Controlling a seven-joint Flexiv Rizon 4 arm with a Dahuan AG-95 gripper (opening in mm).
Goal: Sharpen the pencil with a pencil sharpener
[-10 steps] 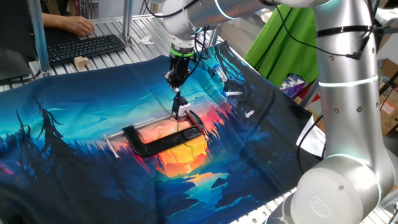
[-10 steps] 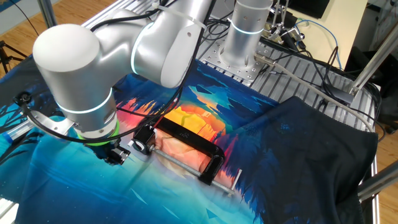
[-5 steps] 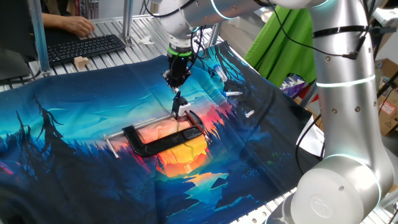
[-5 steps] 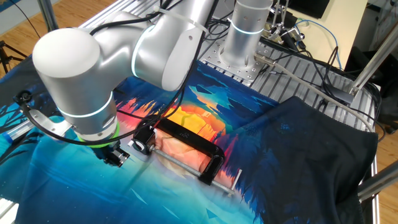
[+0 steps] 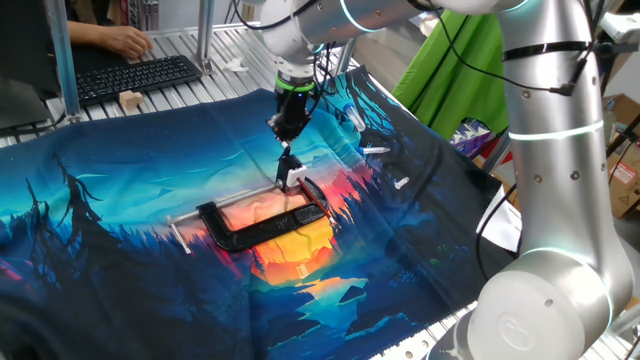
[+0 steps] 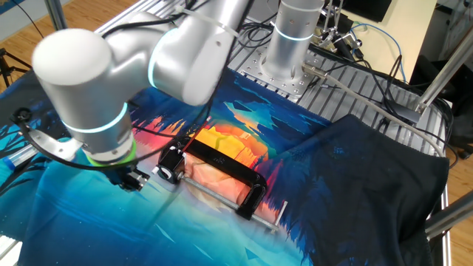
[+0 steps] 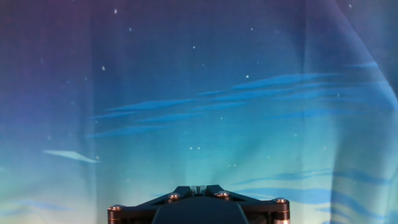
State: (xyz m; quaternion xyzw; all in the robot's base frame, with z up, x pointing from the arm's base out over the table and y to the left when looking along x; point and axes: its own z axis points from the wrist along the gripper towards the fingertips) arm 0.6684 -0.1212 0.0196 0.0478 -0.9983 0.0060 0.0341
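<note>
Currently holding the fully closed, empty gripper (image 5: 287, 135) low beside the pencil sharpener (image 5: 292, 177) clamped mid-surface by the black clamp (image 5: 262, 222). Keeping it vertical.

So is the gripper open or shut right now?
Shut. In the fixed view the gripper tapers to one dark tip above the pencil sharpener; no pencil is pinched there.
</note>
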